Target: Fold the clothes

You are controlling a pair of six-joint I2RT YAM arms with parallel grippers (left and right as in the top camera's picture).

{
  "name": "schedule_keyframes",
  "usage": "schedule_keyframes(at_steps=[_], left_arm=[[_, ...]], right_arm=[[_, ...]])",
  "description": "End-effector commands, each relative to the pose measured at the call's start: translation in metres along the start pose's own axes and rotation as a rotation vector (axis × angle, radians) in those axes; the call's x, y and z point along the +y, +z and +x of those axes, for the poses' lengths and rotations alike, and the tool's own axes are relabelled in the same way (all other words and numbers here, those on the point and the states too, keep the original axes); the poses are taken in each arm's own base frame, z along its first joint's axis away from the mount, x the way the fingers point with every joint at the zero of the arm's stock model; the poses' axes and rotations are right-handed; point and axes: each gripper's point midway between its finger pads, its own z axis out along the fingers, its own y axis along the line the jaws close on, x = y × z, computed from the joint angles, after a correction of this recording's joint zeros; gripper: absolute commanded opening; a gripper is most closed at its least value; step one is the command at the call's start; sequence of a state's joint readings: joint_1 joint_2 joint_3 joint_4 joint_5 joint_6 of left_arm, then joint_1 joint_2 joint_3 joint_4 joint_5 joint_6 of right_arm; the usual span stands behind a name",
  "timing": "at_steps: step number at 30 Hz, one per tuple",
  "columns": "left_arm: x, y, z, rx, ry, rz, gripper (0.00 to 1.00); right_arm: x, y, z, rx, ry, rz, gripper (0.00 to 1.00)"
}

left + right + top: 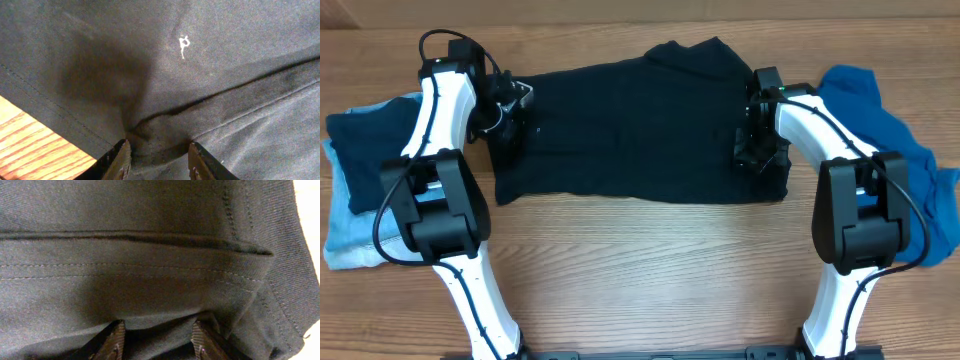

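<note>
The large black shirt [630, 120] lies spread flat across the far middle of the table. My left gripper [515, 115] is down on its left edge. In the left wrist view the jaws [160, 150] are apart, with a puckered bunch of black cloth [200, 75] between them. My right gripper [752, 140] is down on the shirt's right end. In the right wrist view its jaws [159, 330] are apart over a stitched hem [150, 255], with cloth between them. The teal-blue garment [880, 130] lies crumpled at the right, partly under the right arm.
Light-blue jeans [345, 230] lie at the far left with a dark navy garment [365, 150] on top. A small white mark [183, 46] shows on the shirt. Bare wood [30, 145] lies just beside the left jaw. The arm bases stand at the near edge.
</note>
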State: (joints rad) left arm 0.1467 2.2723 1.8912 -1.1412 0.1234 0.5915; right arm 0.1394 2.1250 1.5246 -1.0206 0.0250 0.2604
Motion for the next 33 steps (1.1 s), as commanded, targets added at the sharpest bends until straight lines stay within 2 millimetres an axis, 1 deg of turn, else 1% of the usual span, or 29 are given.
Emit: schedule_keyframes(at_steps=[1,2,3,4,5,7,8,9,10,12,14,16,19,21,23,25,30,33], left_arm=[[-0.001,0.016,0.009,0.042,0.000,0.030,0.41],[-0.002,0.019,0.010,0.046,-0.006,0.037,0.41],[-0.004,0.020,0.008,0.039,-0.004,0.046,0.36],[-0.005,0.019,0.006,0.027,-0.003,0.056,0.24],[-0.006,0.019,0.005,0.024,-0.004,0.059,0.17],[-0.008,0.017,0.003,0.013,-0.026,0.071,0.09],[-0.012,0.013,0.000,-0.002,-0.046,0.088,0.05],[-0.018,0.002,-0.004,-0.027,-0.062,0.118,0.04],[-0.021,-0.008,-0.006,-0.037,-0.076,0.123,0.04],[-0.031,-0.037,-0.010,-0.071,-0.110,0.151,0.04],[-0.042,-0.069,0.003,-0.057,-0.156,0.147,0.04],[-0.046,-0.082,0.013,-0.030,-0.175,0.129,0.04],[-0.036,-0.085,0.036,0.070,-0.267,0.041,0.04],[-0.035,-0.086,0.045,0.113,-0.320,0.020,0.04],[-0.044,-0.087,0.052,0.143,-0.347,0.055,0.04],[-0.055,-0.089,0.054,0.155,-0.359,0.109,0.04],[-0.092,-0.098,0.059,0.192,-0.396,0.297,0.04],[-0.098,-0.100,0.059,0.202,-0.448,0.323,0.04]], right_arm=[[-0.013,0.021,0.020,0.080,0.002,0.047,0.49],[-0.013,0.021,0.020,0.081,0.002,0.047,0.49],[-0.013,0.021,0.020,0.081,0.002,0.047,0.49],[-0.013,0.021,0.020,0.080,0.002,0.047,0.49],[-0.013,0.021,0.020,0.080,0.002,0.047,0.49],[-0.013,0.021,0.020,0.082,0.002,0.048,0.49],[-0.013,0.021,0.020,0.081,0.002,0.052,0.49],[-0.014,0.021,0.020,0.080,0.002,0.056,0.49],[-0.014,0.021,0.020,0.080,0.002,0.056,0.49],[-0.014,0.021,0.020,0.081,0.003,0.055,0.49],[-0.014,0.021,0.020,0.080,0.003,0.055,0.48],[-0.014,0.021,0.018,0.071,0.003,0.052,0.47],[-0.013,0.018,0.013,0.059,0.005,0.047,0.47],[-0.013,0.018,0.012,0.057,0.007,0.047,0.47],[-0.013,0.018,0.010,0.049,0.008,0.044,0.47],[-0.013,0.018,0.008,0.041,0.010,0.041,0.48],[-0.014,0.018,0.007,0.040,0.014,0.041,0.48],[-0.017,0.018,0.007,0.041,0.018,0.041,0.48]])
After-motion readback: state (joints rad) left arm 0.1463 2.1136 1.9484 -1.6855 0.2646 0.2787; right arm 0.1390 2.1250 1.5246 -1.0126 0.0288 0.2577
